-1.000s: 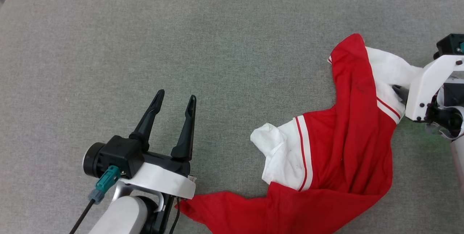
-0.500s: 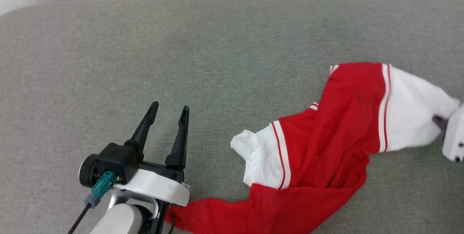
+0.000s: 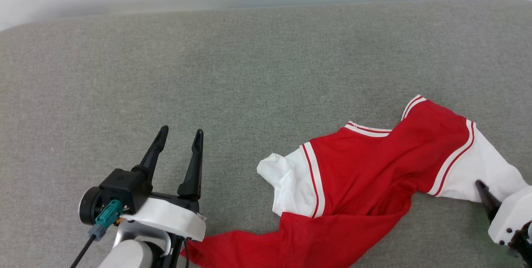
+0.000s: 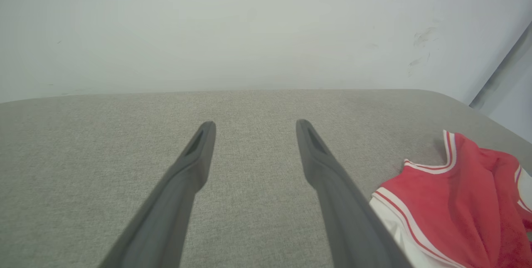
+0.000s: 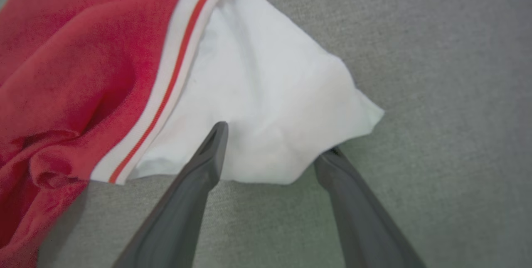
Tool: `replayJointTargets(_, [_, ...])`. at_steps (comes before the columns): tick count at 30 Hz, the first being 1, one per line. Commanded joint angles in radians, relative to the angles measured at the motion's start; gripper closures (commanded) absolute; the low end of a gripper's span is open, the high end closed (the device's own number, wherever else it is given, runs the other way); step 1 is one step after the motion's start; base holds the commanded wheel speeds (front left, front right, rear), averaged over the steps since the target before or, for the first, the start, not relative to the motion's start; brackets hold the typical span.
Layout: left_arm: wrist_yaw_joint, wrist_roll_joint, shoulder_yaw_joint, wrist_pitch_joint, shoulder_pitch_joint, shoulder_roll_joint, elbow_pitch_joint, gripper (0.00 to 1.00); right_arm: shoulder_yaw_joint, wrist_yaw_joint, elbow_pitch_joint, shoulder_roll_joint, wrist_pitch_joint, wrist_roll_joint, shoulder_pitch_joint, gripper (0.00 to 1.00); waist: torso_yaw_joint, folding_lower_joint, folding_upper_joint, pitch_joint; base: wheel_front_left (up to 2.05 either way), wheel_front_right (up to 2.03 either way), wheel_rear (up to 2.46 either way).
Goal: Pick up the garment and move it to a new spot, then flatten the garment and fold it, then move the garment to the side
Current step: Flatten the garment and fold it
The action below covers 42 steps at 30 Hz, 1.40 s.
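The garment lies crumpled on the grey cushion at the right, red body bunched, with its lettering hidden. One white sleeve points left; the other white sleeve is spread flat at the right. My right gripper is open at that sleeve's end: one finger lies over the cloth, the other tip sits at its edge. In the head view its dark finger shows beside the sleeve. My left gripper is open and holds nothing, left of the garment, with the red hem running under its wrist.
The grey fabric surface stretches wide to the left and back, ending at a rounded far edge against a pale wall. A teal plug and black cable hang off my left wrist.
The head camera has tilted. My right gripper drew the white sleeve rightward and toward me, stretching the shirt out lower; the sleeve now lies flat, with the fingers apart.
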Motion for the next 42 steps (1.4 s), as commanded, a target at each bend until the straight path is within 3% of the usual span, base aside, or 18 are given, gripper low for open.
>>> replayJointTargets(1, [0.005, -0.005, 0.006, 0.001, 0.012, 0.007, -0.004, 0.0, -0.009, 0.0, -0.016, 0.011, -0.068, -0.017, 0.01, 0.0, -0.004, 0.0001, 0.0, -0.005, 0.0, 0.0, 0.0])
replayJointTargets(7, [0.022, -0.018, 0.02, 0.002, 0.039, 0.014, -0.008, 0.0, -0.019, 0.0, -0.082, 0.061, -0.347, -0.108, 0.024, 0.0, -0.014, 0.0001, 0.0, -0.031, 0.0, 0.0, 0.0])
replayJointTargets(11, [0.03, -0.027, 0.029, 0.004, 0.057, 0.023, -0.001, 0.0, 0.024, 0.0, -0.137, 0.087, -0.462, -0.149, 0.039, 0.0, -0.017, 0.0001, 0.0, -0.056, 0.0, 0.0, 0.0])
replayJointTargets(22, [0.051, -0.05, 0.031, 0.084, 0.078, 0.053, -0.001, 0.0, 0.187, 0.0, -0.325, 0.144, -0.51, -0.161, 0.161, 0.0, -0.034, 0.0001, 0.0, -0.129, 0.0, 0.0, 0.0])
replayJointTargets(28, [-0.02, -0.086, -0.05, 0.318, -0.041, 0.082, 0.032, 0.0, 0.249, 0.0, -0.405, 0.145, -0.496, -0.146, 0.189, 0.0, -0.081, 0.0001, 0.0, -0.107, 0.0, 0.0, 0.0])
replayJointTargets(42, [-0.136, -0.103, -0.229, 0.744, -0.274, 0.079, 0.171, 0.0, 0.31, 0.0, -0.396, 0.16, -0.508, -0.12, 0.135, 0.0, -0.159, 0.0001, 0.0, 0.025, 0.0, 0.0, 0.0])
